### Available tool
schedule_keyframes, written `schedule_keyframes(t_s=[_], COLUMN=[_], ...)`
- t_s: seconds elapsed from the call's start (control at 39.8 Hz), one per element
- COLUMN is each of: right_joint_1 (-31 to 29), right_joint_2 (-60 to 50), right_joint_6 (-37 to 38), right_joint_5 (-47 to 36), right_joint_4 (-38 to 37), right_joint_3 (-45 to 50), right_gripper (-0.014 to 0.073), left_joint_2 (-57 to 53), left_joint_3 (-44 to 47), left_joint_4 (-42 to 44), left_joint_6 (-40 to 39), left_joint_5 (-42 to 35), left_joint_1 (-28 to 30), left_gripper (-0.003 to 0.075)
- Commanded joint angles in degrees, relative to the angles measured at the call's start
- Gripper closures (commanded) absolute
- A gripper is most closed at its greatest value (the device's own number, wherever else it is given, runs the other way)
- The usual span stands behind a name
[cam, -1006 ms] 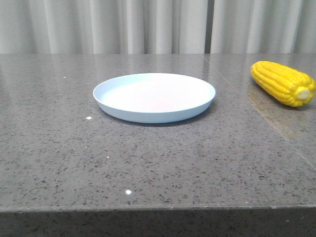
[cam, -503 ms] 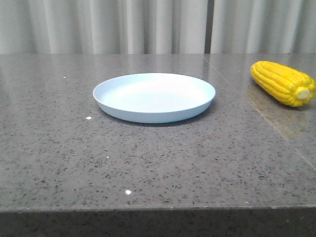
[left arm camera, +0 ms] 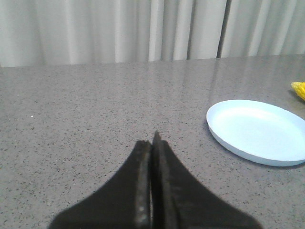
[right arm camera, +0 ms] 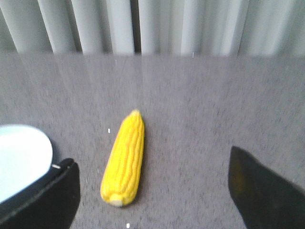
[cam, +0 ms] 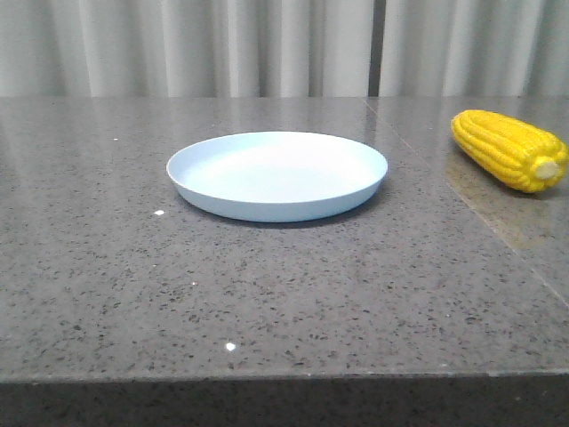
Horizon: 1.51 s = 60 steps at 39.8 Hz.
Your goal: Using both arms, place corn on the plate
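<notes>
You have the plate [cam: 277, 174] mid-table [cam: 267, 294], resting flat. The corn [cam: 509, 149] lies on the table well to the plate's right, apart from it, stub end toward you. Curtain [cam: 267, 44] behind the table.

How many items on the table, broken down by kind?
Corn: 1, yellow, lying on the table right of the plate
Plate: 1, pale blue, nothing on it
Total: 2
</notes>
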Motion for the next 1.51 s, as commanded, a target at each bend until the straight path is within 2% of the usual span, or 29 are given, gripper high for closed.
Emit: schedule_keyframes(t_s=[0.0, 0.3, 0.53, 0.88, 1.06, 1.13, 1.18, 1.33, 1.41, 1.48], right_joint_1=[-0.1, 1.1, 3.3, 3.3, 3.3, 3.3, 3.3, 3.3, 3.3, 3.3], right_joint_2=[7.4, 26.3, 39.2, 56.8, 59.9, 60.1, 60.1, 60.1, 60.1, 60.0], right_joint_6=[-0.6, -0.6, -0.6, -0.6, -0.6, -0.6, -0.6, -0.6, -0.6, -0.6], right_joint_5=[1.7, 3.5, 4.1, 13.4, 18.1, 19.5, 20.3, 21.9, 22.0, 22.0], right_joint_4=[-0.7, 1.1, 2.9, 5.7, 6.8, 6.8, 6.8, 6.8, 6.8, 6.8], right_joint_3=[-5.5, -12.0, -20.5, -34.3, -37.4, -37.7, -37.8, -37.8, -37.8, -38.0], right_gripper=[-0.0057, -0.0057, -0.0057, -0.0057, -0.0048, 0.0, 0.0063, 0.0323, 0.0424, 0.0469], left_joint_2=[0.5, 0.5, 0.5, 0.5, 0.5, 0.5, 0.5, 0.5, 0.5, 0.5], left_joint_3=[-1.5, -1.5, -1.5, -1.5, -1.5, -1.5, -1.5, -1.5, -1.5, -1.5], left_joint_4=[-0.3, -0.3, -0.3, -0.3, -0.3, -0.3, -0.3, -0.3, -0.3, -0.3], left_joint_6=[-0.6, -0.6, -0.6, -0.6, -0.6, -0.6, -0.6, -0.6, -0.6, -0.6], left_joint_5=[-4.9, -4.9, -4.9, -4.9, -4.9, -4.9, -4.9, -4.9, -4.9, -4.9], left_joint_1=[0.0, 0.0, 0.0, 0.0, 0.0, 0.0, 0.0, 0.0, 0.0, 0.0], left_gripper=[0.0741, 0.0741, 0.0741, 0.0741, 0.0741, 0.0741, 0.0741, 0.0741, 0.0741, 0.0741])
